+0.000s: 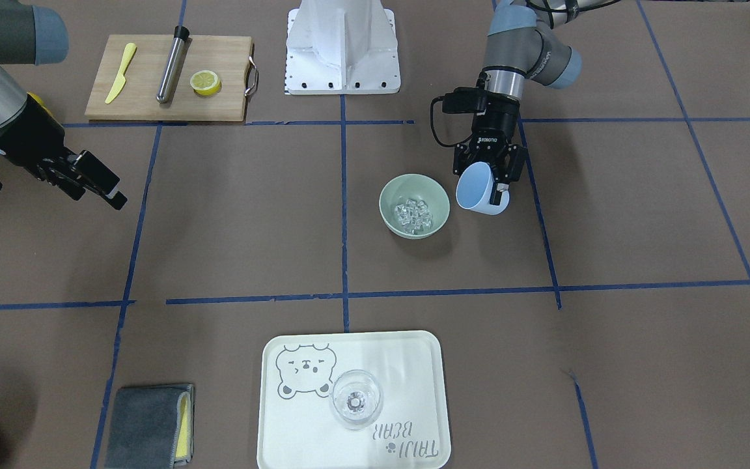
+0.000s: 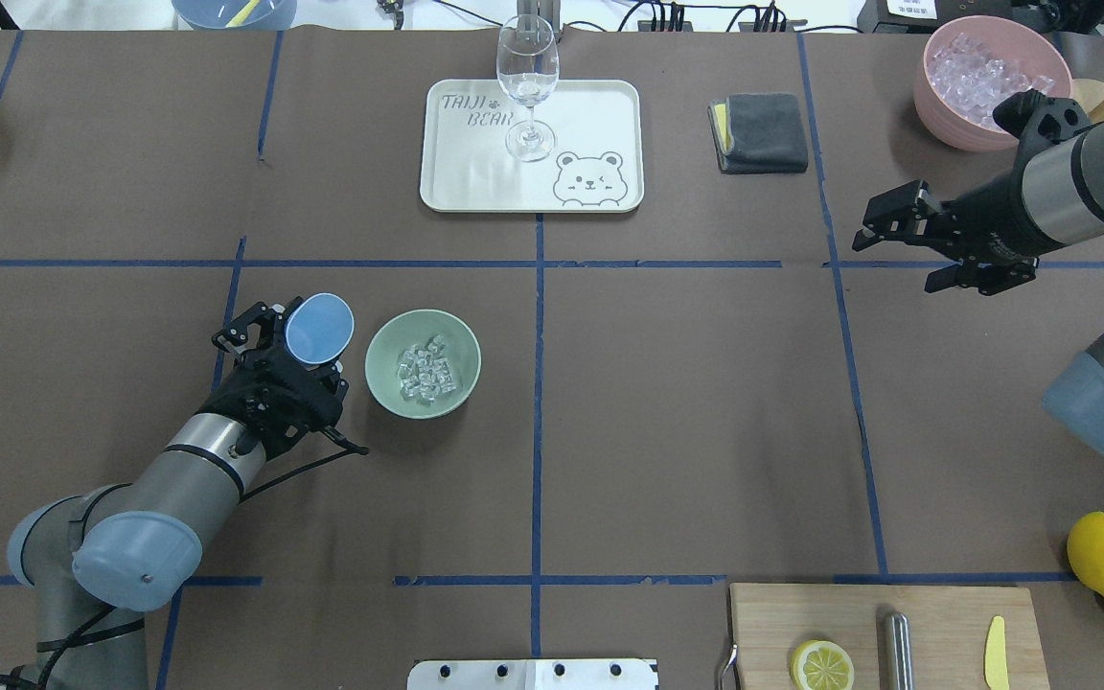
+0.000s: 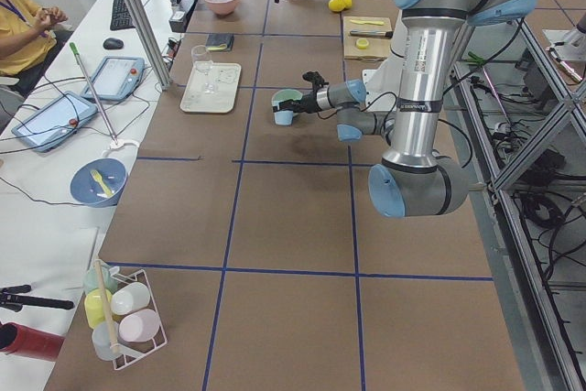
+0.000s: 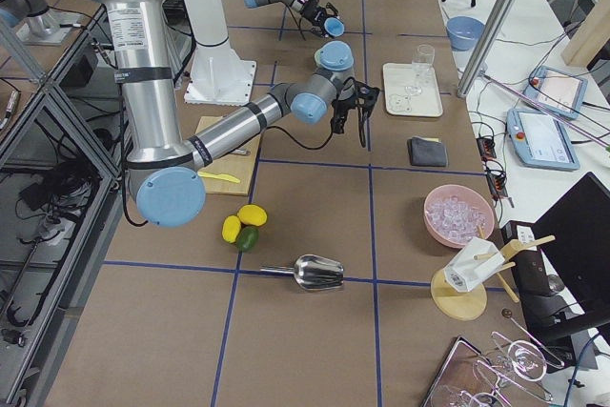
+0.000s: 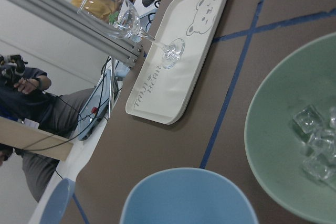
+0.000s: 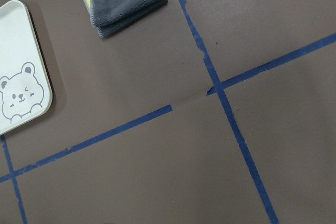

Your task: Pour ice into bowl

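Note:
The pale sage-green bowl (image 1: 441, 196) (image 2: 379, 350) stands on the table with the ice (image 1: 413, 215) (image 2: 425, 370), several small clear cubes, lying inside it. My left gripper (image 1: 487, 177) (image 2: 295, 347) is shut on a light blue cup (image 1: 479, 189) (image 2: 319, 328). It holds the cup tilted, above the table, right beside the bowl's rim. No ice shows inside the cup. The left wrist view shows the cup's rim (image 5: 189, 198) with the bowl (image 5: 273, 135) and the ice (image 5: 315, 140) to its right. My right gripper (image 1: 100, 197) (image 2: 897, 259) is open and empty, far from the bowl.
A white bear tray (image 2: 590, 105) holding a clear wine glass (image 2: 526, 81) is at the far side, with a grey cloth (image 2: 758, 132) and a pink bowl of ice (image 2: 935, 96) to its right. A cutting board (image 2: 945, 613) with a lemon half, and lemons (image 2: 1103, 554), lie near right.

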### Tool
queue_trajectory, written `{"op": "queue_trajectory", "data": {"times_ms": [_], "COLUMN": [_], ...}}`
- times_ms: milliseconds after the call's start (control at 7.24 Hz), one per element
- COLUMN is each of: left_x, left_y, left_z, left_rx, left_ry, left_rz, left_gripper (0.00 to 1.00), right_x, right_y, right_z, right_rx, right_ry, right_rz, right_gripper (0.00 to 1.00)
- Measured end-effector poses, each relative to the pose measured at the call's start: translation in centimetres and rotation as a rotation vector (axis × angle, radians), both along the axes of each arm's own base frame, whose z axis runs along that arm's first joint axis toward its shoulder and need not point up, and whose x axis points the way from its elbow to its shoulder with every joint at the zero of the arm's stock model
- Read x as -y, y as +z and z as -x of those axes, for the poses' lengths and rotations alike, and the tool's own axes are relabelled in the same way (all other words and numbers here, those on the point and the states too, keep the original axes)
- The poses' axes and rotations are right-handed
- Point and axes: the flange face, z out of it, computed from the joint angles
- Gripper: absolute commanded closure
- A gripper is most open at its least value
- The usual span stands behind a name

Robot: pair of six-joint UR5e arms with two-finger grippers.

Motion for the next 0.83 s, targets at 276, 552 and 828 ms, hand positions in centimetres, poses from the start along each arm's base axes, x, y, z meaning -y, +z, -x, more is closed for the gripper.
{"op": "queue_trajectory", "data": {"times_ms": [276, 552, 828], "left_x": [-0.6, -0.8, -0.9], "left_y": [3.0, 5.4, 10.2], "left_z": [2.7, 5.5, 8.2], "left_rx": [-0.208, -0.374, -0.529], "left_ry": [-0.076, -0.215, -0.330], "left_rz": [0.155, 0.229, 0.247], "left_gripper": [1.00, 1.00, 1.00], "right_x": [-0.1, -0.2, -0.2], "right_y": [-0.4, -0.9, -1.1], "right_z": [0.0, -0.2, -0.4], "right_rx": [0.003, 0.005, 0.002], "right_ry": [0.001, 0.009, 0.018], "right_rz": [-0.007, -0.022, -0.030], "right_gripper": [0.00, 0.00, 0.00]}}
